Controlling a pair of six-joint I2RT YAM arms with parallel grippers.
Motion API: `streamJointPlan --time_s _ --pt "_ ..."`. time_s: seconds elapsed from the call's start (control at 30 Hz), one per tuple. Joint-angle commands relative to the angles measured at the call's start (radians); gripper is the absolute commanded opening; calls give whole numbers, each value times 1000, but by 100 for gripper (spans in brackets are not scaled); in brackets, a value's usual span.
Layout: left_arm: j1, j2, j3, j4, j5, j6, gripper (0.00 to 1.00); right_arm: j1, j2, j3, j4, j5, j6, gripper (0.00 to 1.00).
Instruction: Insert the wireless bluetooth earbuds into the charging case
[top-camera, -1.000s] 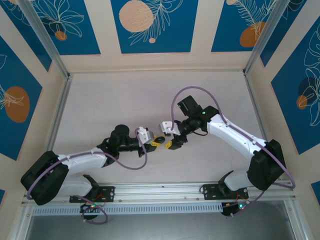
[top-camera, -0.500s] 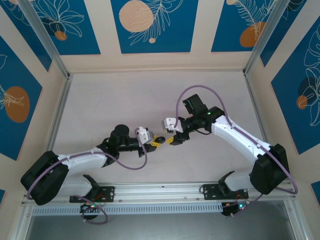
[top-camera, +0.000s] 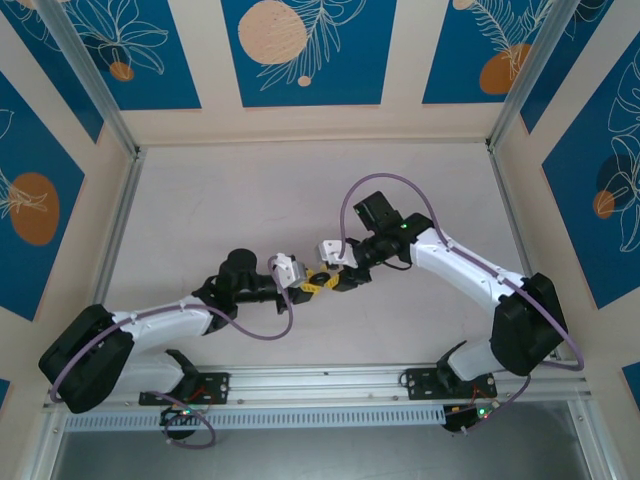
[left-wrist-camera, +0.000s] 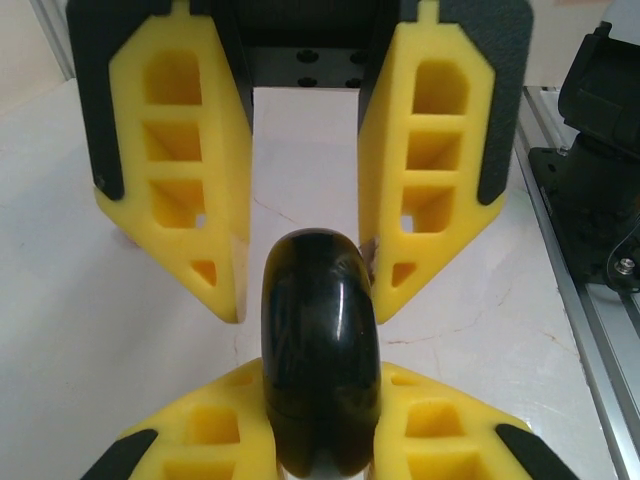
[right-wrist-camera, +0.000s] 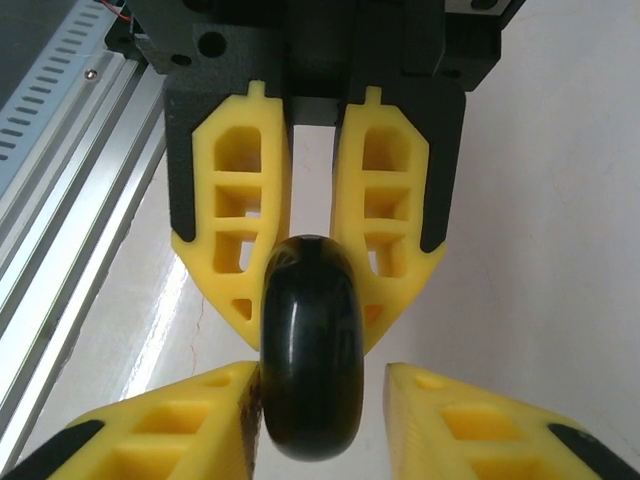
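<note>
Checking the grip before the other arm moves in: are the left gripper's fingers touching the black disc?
Touching. The left wrist view shows the black disc standing edge-on between the left gripper, whose fingers press against both of its sides with no gap.

A glossy rounded black plastic piece (left-wrist-camera: 320, 340), smooth and pebble-like, stood on its narrow edge, its long axis running from one arm to the other. One end sat pinched between the yellow fingers of the left pincer (top-camera: 312, 286). The other end reached between the wider-set fingers of the right pincer (top-camera: 331, 279).
</note>
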Motion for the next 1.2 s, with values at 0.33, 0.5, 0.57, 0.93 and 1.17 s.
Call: streamJointPlan --time_s 0.33,0.5,0.57,0.93,1.17 --pt "-6 -5 22 31 -2 -9 28 -11 25 71 -103 -30 -83 17" --pt "-7 -13 -9 49 -96 -37 57 -74 37 111 -187 -9 -123 17" --pt "-7 -24 -25 50 -188 -68 68 -101 58 130 -225 19 -139 17" --pt "-6 -97 -84 -27 -375 -94 100 -250 291 259 -295 186 -179 17" --pt "-7 -94 -75 -97 -414 -66 100 -296 485 389 -335 179 -201 17"
